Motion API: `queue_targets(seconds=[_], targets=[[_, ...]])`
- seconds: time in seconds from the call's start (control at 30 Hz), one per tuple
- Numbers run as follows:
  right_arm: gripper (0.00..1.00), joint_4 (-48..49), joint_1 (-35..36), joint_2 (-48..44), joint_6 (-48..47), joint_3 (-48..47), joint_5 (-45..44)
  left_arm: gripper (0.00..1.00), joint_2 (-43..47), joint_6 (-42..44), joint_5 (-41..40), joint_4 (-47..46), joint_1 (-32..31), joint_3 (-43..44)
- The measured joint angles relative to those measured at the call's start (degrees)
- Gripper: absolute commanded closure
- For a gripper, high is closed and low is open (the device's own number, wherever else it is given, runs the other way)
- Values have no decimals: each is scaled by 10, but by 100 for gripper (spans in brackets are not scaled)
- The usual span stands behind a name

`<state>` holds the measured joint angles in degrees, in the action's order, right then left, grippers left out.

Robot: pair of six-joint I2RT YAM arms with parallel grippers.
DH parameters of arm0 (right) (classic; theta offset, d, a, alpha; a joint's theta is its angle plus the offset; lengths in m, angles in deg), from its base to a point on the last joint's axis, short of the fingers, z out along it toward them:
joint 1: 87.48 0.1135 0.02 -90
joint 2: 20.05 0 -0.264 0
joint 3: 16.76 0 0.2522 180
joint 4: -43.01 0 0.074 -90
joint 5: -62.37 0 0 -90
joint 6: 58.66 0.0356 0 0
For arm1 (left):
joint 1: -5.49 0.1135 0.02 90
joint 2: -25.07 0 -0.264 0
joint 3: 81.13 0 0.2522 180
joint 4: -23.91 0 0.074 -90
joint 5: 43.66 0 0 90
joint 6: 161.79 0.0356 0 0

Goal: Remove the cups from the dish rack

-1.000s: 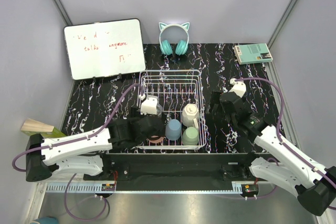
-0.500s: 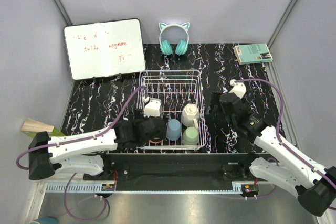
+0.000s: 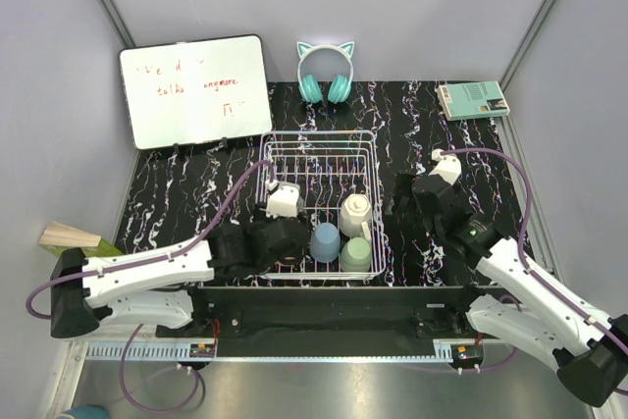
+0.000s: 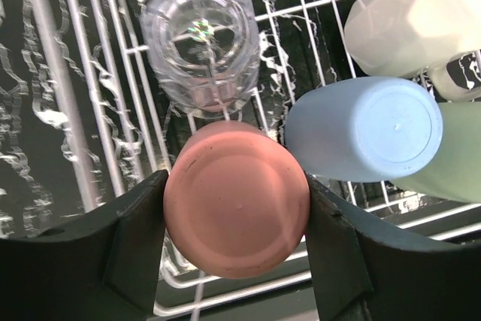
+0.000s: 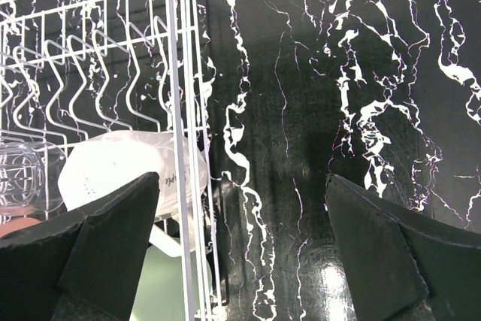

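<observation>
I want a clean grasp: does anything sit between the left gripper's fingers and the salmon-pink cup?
Nothing visible does. The salmon-pink plain tumbler stands upside down between the fingers of the left gripper; the clear glass and the light blue tumbler lie outside them.

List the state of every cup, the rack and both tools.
White wire dish rack: holds all five cups.
Salmon-pink plastic tumbler: inverted in rack, between left tool fingers.
Light blue plastic tumbler: inverted in rack.
Sage-green plastic tumbler: inverted in rack.
Clear glass cup: in rack, untouched.
Cream-white handled mug: inverted in rack.
Left tool: straddles pink tumbler; grip unclear.
Right tool: open, empty, beside rack.
</observation>
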<state>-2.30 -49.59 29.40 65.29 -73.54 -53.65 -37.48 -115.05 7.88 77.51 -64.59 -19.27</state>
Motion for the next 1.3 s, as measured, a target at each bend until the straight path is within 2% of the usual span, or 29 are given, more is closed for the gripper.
queue_targets(seconds=[0.2,0.37,0.47,0.6,0.73,0.83,1.07,1.3], targets=[[0,0,0,-11,0,0,1,100,21,37,-25,49,0,108],[0,-3,0,-20,7,0,8,100,41,75,-45,49,0,191],[0,-5,0,-33,16,0,24,100,63,104,-43,15,0,193],[2,1,0,-82,31,3,50,100,97,143,-13,-87,5,150],[4,20,0,-158,45,10,82,100,114,165,49,-200,25,90],[5,39,1,-211,59,13,108,100,120,161,126,-299,67,41],[7,87,1,-275,87,27,171,100,99,65,313,-510,185,-24],[12,138,2,-270,108,45,228,100,20,-18,435,-644,202,-32]])
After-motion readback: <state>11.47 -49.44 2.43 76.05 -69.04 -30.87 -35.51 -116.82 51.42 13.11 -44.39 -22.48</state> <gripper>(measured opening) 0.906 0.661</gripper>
